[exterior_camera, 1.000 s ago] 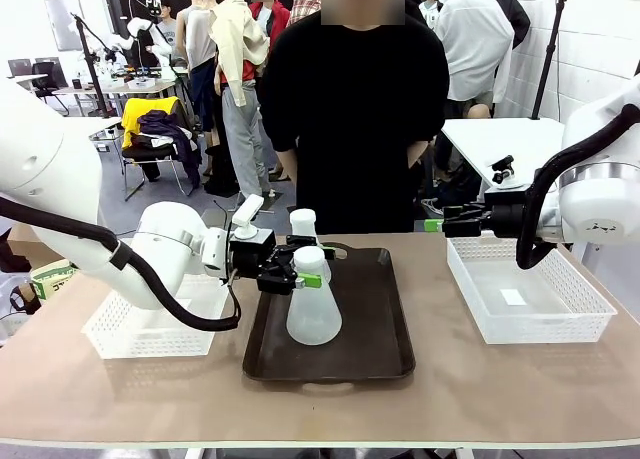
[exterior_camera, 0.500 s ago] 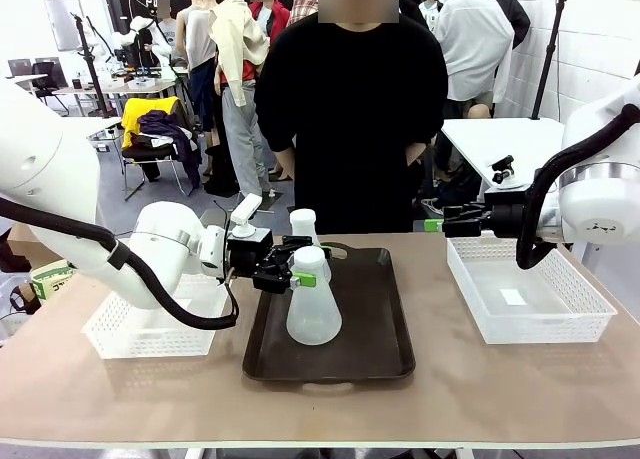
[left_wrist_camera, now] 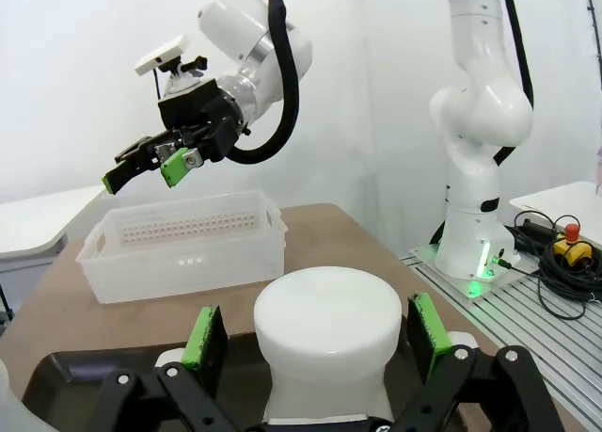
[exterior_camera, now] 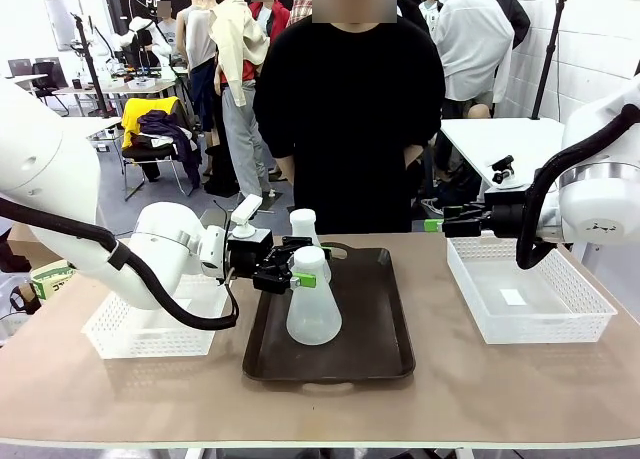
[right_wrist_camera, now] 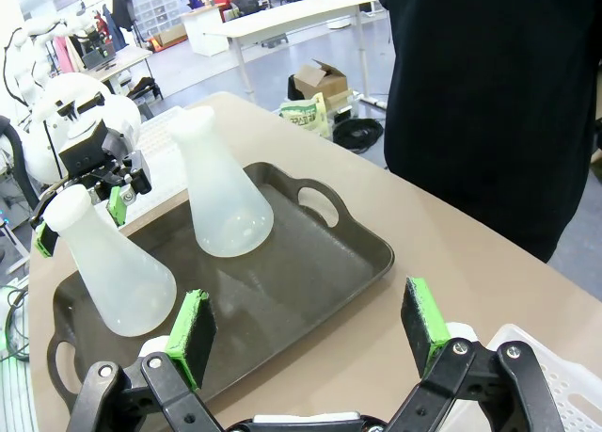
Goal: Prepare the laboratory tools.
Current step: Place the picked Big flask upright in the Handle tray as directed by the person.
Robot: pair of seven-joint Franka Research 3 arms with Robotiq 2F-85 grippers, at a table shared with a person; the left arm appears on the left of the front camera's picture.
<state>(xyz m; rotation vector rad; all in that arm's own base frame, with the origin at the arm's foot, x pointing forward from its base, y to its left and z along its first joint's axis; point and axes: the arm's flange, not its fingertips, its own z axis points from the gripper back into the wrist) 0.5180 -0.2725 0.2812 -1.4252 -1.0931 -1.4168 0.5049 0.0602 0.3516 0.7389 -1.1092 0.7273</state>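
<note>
Two frosted-white flasks stand on the dark brown tray (exterior_camera: 372, 331). The near flask (exterior_camera: 313, 314) has its neck between the fingers of my left gripper (exterior_camera: 303, 269). In the left wrist view the flask's top (left_wrist_camera: 328, 330) sits between the green pads (left_wrist_camera: 204, 347), with a gap on each side, so the gripper is open. The far flask (exterior_camera: 303, 225) stands free behind it. My right gripper (exterior_camera: 433, 224) hovers open over the far left corner of the right basket (exterior_camera: 530, 301), holding nothing. The right wrist view shows the near flask (right_wrist_camera: 111, 263) and the far flask (right_wrist_camera: 222, 202) on the tray (right_wrist_camera: 310, 272).
A white mesh basket (exterior_camera: 150, 329) lies left of the tray, under my left arm. A person in black (exterior_camera: 355, 119) stands at the far side of the table, hands down. Bare table runs along the front edge.
My left gripper has opened slightly wider around the near flask's neck. Both flasks and the right arm have stayed put.
</note>
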